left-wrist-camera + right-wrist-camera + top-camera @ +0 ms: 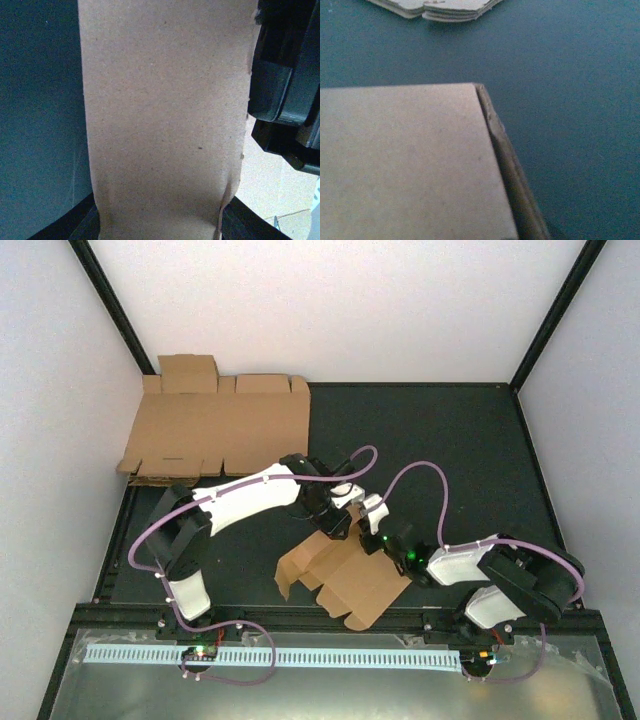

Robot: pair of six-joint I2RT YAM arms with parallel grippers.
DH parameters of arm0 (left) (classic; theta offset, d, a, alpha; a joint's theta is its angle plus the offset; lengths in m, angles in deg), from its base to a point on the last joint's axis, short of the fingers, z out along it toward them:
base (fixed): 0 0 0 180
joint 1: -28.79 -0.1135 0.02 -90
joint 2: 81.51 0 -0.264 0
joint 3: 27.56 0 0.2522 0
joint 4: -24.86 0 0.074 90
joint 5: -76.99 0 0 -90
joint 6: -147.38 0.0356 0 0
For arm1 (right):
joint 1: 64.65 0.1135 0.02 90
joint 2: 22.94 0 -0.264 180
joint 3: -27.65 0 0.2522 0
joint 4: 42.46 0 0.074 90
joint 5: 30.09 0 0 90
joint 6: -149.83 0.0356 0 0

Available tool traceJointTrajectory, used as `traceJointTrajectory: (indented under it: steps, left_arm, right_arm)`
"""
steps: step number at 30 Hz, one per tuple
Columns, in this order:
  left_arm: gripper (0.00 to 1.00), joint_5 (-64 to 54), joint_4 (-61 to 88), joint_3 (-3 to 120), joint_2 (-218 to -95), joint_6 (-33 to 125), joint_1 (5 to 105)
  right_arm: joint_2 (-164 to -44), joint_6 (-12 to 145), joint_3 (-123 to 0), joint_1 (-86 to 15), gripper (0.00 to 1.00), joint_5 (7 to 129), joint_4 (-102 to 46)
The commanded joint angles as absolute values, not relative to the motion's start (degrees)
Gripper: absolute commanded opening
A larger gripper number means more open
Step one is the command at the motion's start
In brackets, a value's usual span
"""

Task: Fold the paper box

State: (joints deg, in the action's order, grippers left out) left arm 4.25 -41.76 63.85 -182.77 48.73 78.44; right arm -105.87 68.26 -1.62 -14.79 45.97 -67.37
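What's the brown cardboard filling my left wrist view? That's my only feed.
Observer: It's the plain brown die-cut paper box, lying partly folded on the black table between the two arms.
Operator: And the black block at my right edge?
Observer: Most likely the right hand. From above, it meets the left hand at the box's far edge.
Operator: Any other cardboard around?
Observer: Yes, a stack of larger flat brown cardboard sheets sits in the far left corner, apart from the box.
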Motion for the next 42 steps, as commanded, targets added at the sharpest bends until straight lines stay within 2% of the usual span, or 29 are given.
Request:
traceJointTrajectory:
  steps: [1,4,6,10,15,19,24,29,33,37,42]
  left_arm:
    - [0.45,7.97,-40.81,65.76,-180.68,48.19,78.62]
    - [0.45,7.69,-41.34,65.99,-180.40,48.64,78.36]
    - [0.45,7.30,-41.81,66.19,-180.43,48.91,78.27]
    - [0.46,7.30,-42.57,66.52,-180.81,49.25,78.18]
    - [0.50,7.79,-42.15,66.23,-180.21,49.29,78.23]
    - [0.58,7.69,-41.17,65.23,-178.58,49.14,78.18]
    - [0.74,2.51,-38.62,64.23,-173.09,47.64,78.19]
    - [0.97,-3.46,-34.07,62.15,-162.41,46.60,78.20]
    - [0.99,-9.14,-32.87,60.58,-155.76,45.74,78.18]
    - [0.99,-14.35,-30.74,57.27,-147.05,44.40,78.18]
    - [0.99,-15.64,-26.11,52.43,-137.47,41.97,78.17]
  right_arm:
    - [-105.79,65.23,-2.41,-14.08,0.22,44.02,-66.10]
    - [-105.60,64.98,-2.24,-14.03,0.22,43.70,-65.72]
    - [-105.41,64.85,-2.37,-14.03,0.10,43.35,-65.22]
    - [-105.28,64.93,-2.61,-13.99,0.02,42.56,-64.58]
    - [-104.59,65.01,-2.80,-13.94,0.02,42.37,-64.35]
    - [-103.19,65.46,-2.47,-13.94,0.04,42.45,-64.04]
    - [-100.92,67.42,-3.66,-14.01,0.04,41.68,-60.23]
    - [-98.09,69.91,-4.21,-14.00,0.02,40.10,-57.27]
    - [-95.42,72.71,-6.13,-14.03,0.02,38.46,-53.46]
    - [-92.95,81.89,-9.05,-14.17,0.02,30.87,-47.10]
    - [-90.69,87.67,-14.90,-14.38,0.02,27.86,-38.14]
